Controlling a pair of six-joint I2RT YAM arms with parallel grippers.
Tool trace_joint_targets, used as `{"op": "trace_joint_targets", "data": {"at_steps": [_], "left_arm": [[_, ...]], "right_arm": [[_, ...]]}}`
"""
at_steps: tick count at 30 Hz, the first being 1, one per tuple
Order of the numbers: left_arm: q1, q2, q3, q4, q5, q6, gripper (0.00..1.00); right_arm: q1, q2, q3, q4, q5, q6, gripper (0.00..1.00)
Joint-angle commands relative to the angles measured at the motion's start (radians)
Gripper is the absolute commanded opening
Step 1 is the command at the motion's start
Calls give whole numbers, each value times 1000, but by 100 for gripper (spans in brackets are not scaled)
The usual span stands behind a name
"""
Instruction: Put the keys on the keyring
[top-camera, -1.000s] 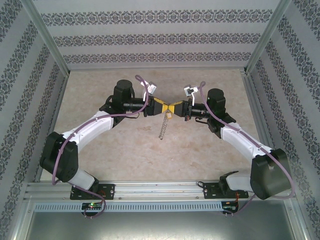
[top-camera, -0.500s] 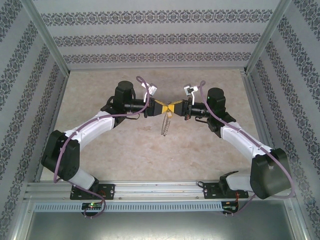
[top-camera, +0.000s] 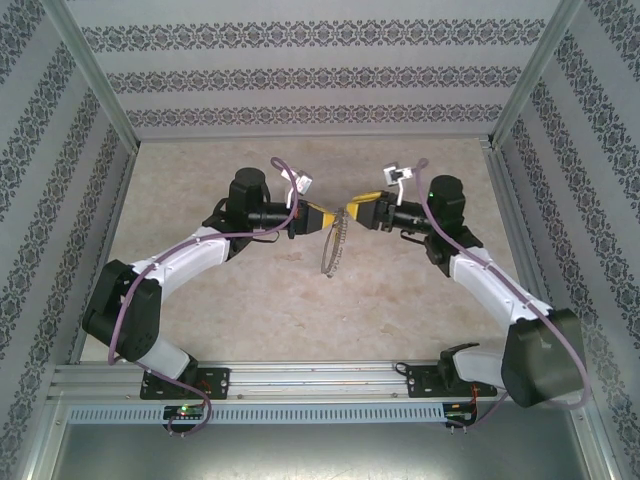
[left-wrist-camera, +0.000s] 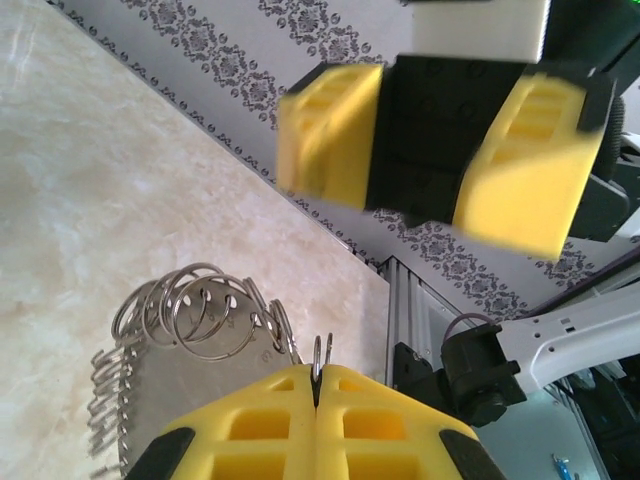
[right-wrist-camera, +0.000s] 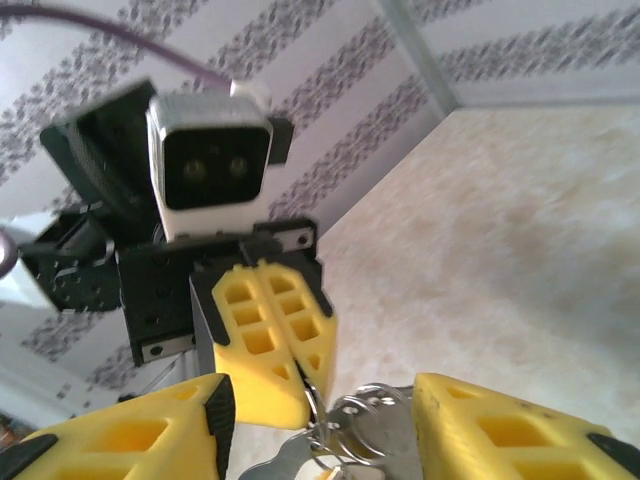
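Note:
The keyring (top-camera: 331, 246) is a coiled string of thin grey rings hanging below my left gripper (top-camera: 325, 219). In the left wrist view my left gripper (left-wrist-camera: 318, 375) is shut on one thin ring (left-wrist-camera: 320, 352), and the other rings (left-wrist-camera: 195, 308) fan out to the left over flat grey key blades (left-wrist-camera: 190, 400). My right gripper (top-camera: 352, 209) stands open just to the right, apart from the rings. In the right wrist view its fingers (right-wrist-camera: 500, 435) flank the rings (right-wrist-camera: 372, 425) and a silver key head (right-wrist-camera: 288, 470) without touching them.
The beige marbled table top (top-camera: 260, 290) lies below the hanging rings. Patterned walls (top-camera: 300, 80) close in the back and both sides. An aluminium rail (top-camera: 300, 385) with both arm bases runs along the near edge.
My right gripper has opened, let go and drawn back to the right. My left gripper has closed fully on the ring, and the keyring now hangs from it alone.

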Motion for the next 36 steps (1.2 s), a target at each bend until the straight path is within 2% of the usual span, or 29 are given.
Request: {"op": "trace_joint_targets", "data": {"at_steps": [1,5,11,20,31,33,36], "left_arm": [[7,-62,-16,127,-24,-26,0],[8,-81,-34,189,-54,-70,0],[6,-102,-61,297,-103,-166,0],[-19,-122,-61,293,-174,-206,0],[-48,-131,-49,271,-179,-202,0],[-50,-136,-49,269,-180,-200,0],[-53,-142,-49,268,-182,-200,0]], "right_arm": [[-15,-63,-29,46,26,21,53],[-2,-92,-75,71,66,34,53],[76,-118,-133,97,162,4,54],[176,-97,-127,95,263,-76,55],[236,-5,-54,88,337,-128,55],[237,2,-53,88,349,-134,53],[237,3,-56,79,351,-146,42]]}}
